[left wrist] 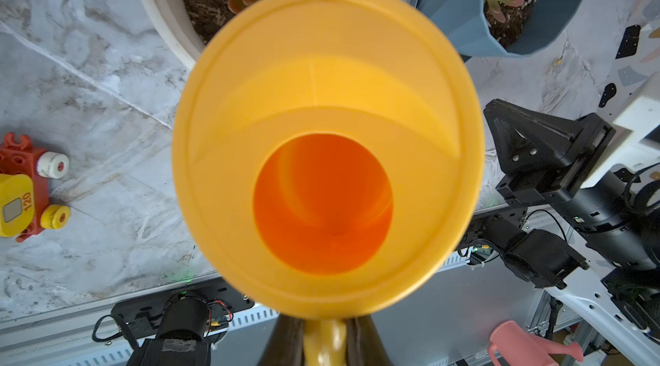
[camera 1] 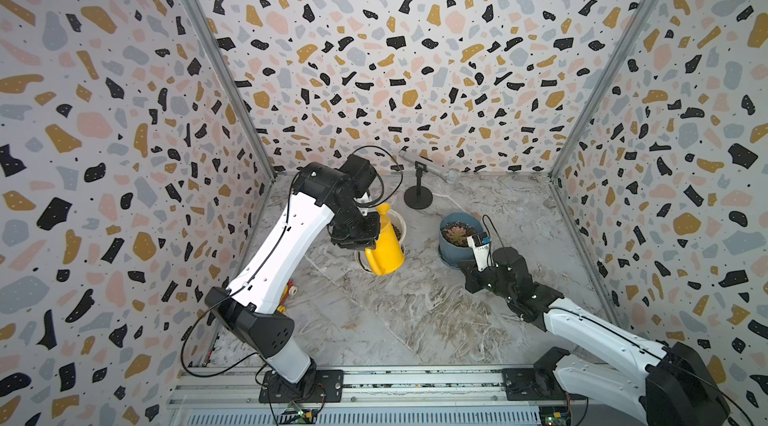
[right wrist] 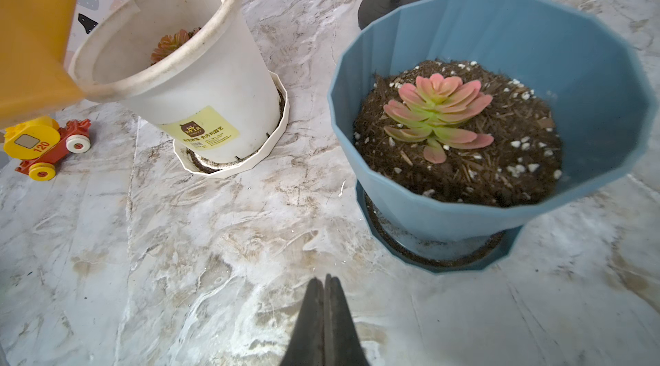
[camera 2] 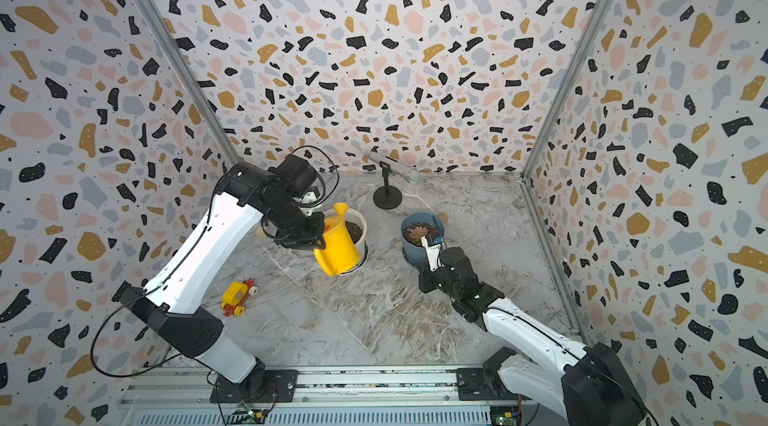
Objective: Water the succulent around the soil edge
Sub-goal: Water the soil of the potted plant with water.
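Left pincer [left wrist: 324,341] clamps watering can [camera 1: 386,249] by handle, over white pot [camera 2: 365,246].

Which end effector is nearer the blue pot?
Right. The right end effector sits shut beside the blue pot; the left end effector holds the yellow watering can by the white pot.

both top views: high up, whole table [camera 1: 415,320] | wrist views: close, both show blue pot [right wrist: 428,210] and white pot [right wrist: 221,89]
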You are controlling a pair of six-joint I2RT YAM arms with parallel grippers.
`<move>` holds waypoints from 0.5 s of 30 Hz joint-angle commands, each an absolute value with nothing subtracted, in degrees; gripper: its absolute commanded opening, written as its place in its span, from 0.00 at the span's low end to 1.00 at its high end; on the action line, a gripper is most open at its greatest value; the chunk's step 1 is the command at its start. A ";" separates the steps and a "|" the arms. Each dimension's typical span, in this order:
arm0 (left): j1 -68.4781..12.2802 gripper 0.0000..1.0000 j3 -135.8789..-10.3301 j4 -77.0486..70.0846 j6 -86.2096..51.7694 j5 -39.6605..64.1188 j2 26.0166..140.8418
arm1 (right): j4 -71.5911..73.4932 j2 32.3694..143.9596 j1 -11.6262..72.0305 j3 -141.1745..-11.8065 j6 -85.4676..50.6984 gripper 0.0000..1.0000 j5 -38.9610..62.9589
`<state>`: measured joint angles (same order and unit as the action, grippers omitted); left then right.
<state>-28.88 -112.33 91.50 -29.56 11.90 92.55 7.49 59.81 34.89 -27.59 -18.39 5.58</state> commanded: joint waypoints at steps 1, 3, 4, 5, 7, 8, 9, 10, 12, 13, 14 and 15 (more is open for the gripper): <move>-27.27 0.00 -111.26 92.35 -28.76 10.57 90.15 | 7.54 58.45 35.23 -29.66 -18.45 0.00 5.62; -26.95 0.00 -110.78 92.34 -28.37 10.46 90.17 | 7.58 58.51 35.23 -29.66 -18.47 0.00 5.67; -26.90 0.00 -110.74 92.29 -28.24 10.46 90.17 | 7.56 58.58 35.17 -29.62 -18.48 0.00 5.75; -26.90 0.00 -110.71 92.29 -28.15 10.38 90.18 | 7.56 58.62 35.16 -29.62 -18.46 0.00 5.79; -26.81 0.00 -110.72 92.31 -28.06 10.37 90.11 | 7.57 58.63 35.16 -29.64 -18.47 0.00 5.80; -26.81 0.00 -110.60 92.29 -28.08 10.33 89.97 | 7.56 58.56 35.16 -29.62 -18.49 0.00 5.80; -26.81 0.00 -110.50 92.38 -27.99 10.17 89.69 | 7.56 58.46 35.18 -29.70 -18.48 0.00 5.79; -26.83 0.00 -110.29 92.41 -27.89 9.88 89.32 | 7.56 58.38 35.20 -29.63 -18.50 0.00 5.79; -26.83 0.00 -109.78 92.71 -27.71 8.80 88.47 | 7.56 58.27 35.17 -29.54 -18.52 0.00 5.80; -26.85 0.00 -109.20 92.77 -27.50 8.37 88.02 | 7.56 58.27 35.17 -29.59 -18.51 0.00 5.80; -26.86 0.00 -108.48 92.74 -27.28 8.17 87.54 | 7.56 58.35 35.18 -29.57 -18.46 0.00 5.75; -26.85 0.00 -107.70 92.78 -27.06 7.84 87.13 | 7.62 58.42 35.20 -29.54 -18.52 0.00 5.83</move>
<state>-27.00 -108.90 91.53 -28.69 9.61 89.78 7.51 59.51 34.89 -27.59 -18.39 5.65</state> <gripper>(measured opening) 0.173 0.043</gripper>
